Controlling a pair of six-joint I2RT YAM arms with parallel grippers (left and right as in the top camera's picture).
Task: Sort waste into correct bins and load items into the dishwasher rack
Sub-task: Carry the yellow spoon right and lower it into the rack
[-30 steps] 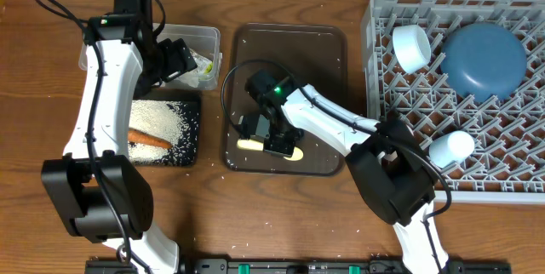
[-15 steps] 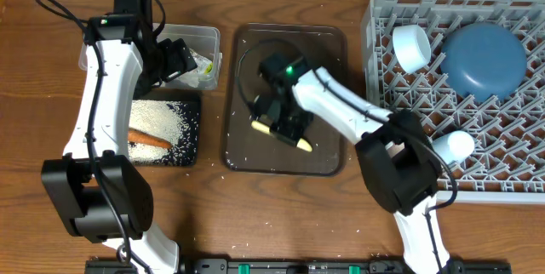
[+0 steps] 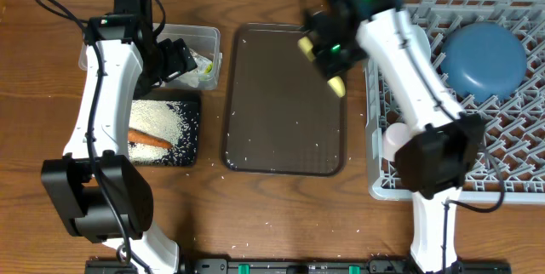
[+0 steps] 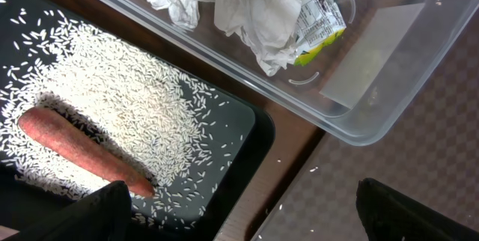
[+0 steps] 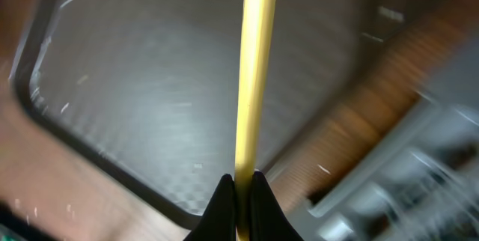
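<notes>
Clamping a yellow spoon (image 5: 252,76), the right gripper (image 5: 239,185) hangs at the rack (image 3: 511,172)'s left edge. The left gripper (image 3: 177,59) gapes wide.

The right pincer (image 3: 326,59), clamped on the pale yellow spoon (image 3: 338,86), is now up off the dark brown serving tray (image 3: 281,104) where it worked a second ago, carried across to the tray's far right corner beside the dishwasher rack (image 3: 372,104).

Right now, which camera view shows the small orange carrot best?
The left wrist view: the small orange carrot fills the lower left, close and sharp, lying on loose white rice grains in the shallow black tray. The overhead view shows it, but only as a thin orange streak. The right wrist view does not show it.
</notes>
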